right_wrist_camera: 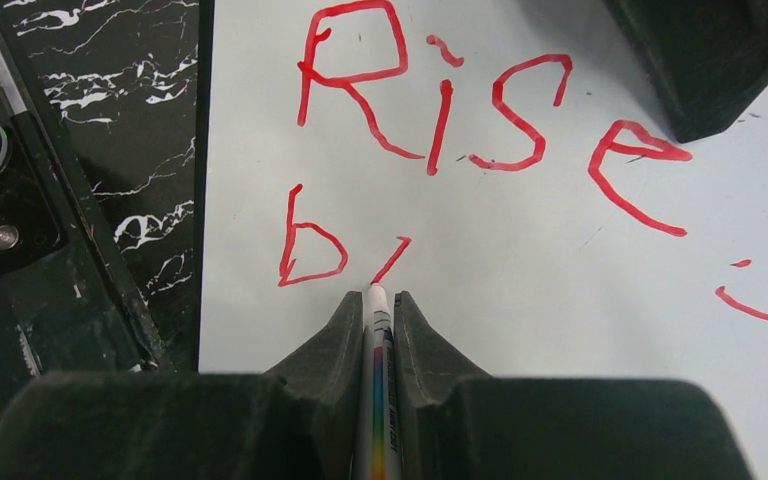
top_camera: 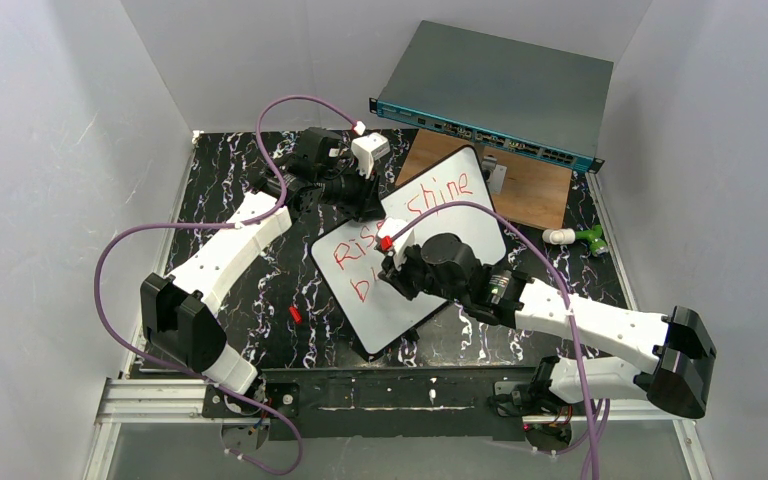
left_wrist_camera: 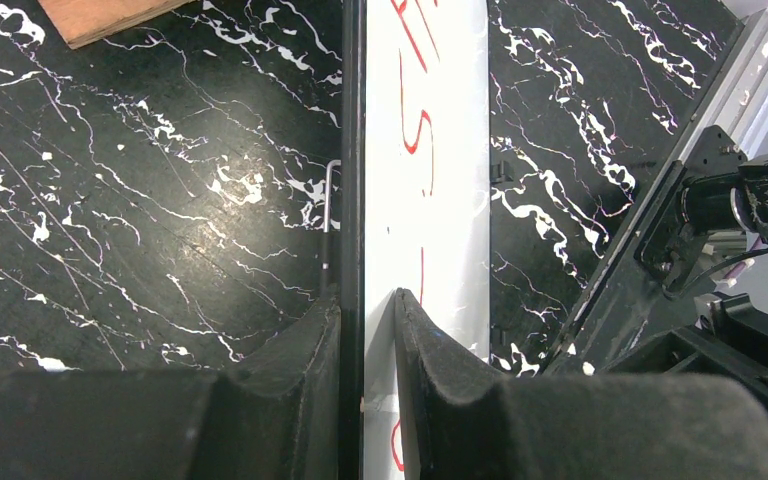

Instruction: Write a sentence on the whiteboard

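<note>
Marker point(right_wrist_camera: 377, 340) sits clamped in my right end effector point(right_wrist_camera: 372, 298); left end effector point(left_wrist_camera: 365, 297) clamps the whiteboard point(left_wrist_camera: 450, 250) edge; I'd stroke lightly beside the b point(right_wrist_camera: 305, 245).

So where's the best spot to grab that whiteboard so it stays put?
Probably its thin edge, coming in from the far left, clear of the writing. The whiteboard is flat and thin, so only its rim can be pinched. The left claw grips it just so, leaving the face free for the marker in the right claw.
</note>
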